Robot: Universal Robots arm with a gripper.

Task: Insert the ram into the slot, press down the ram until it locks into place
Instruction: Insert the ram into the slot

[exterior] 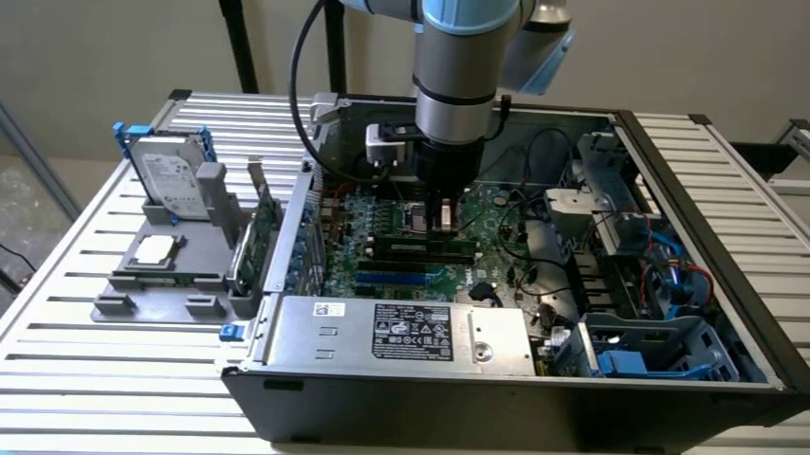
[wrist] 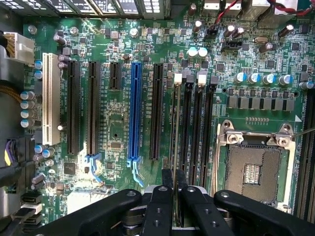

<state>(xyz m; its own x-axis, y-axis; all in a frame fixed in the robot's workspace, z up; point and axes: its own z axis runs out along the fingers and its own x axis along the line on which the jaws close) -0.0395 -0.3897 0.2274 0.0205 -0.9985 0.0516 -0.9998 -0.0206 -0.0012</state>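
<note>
Ram (wrist: 175, 128) x1 in tool (wrist: 175, 181), 4 mem slots (wrist: 187, 123).

The gripper (wrist: 174, 178) clamps the ram (wrist: 175, 123), seen edge-on. The ram stands aligned along the slot (wrist: 172, 113), outermost of four parallel sockets. Seating depth is not determinable.

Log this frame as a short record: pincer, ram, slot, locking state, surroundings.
pincer: lowered into the open computer case, closed on the ram
ram: upright, seen edge-on, lined up along the slot
slot: of four parallel black memory sockets, the one farthest from the CPU socket
locked: cannot tell
neighbour: black PCIe slot, unoccupied
</note>
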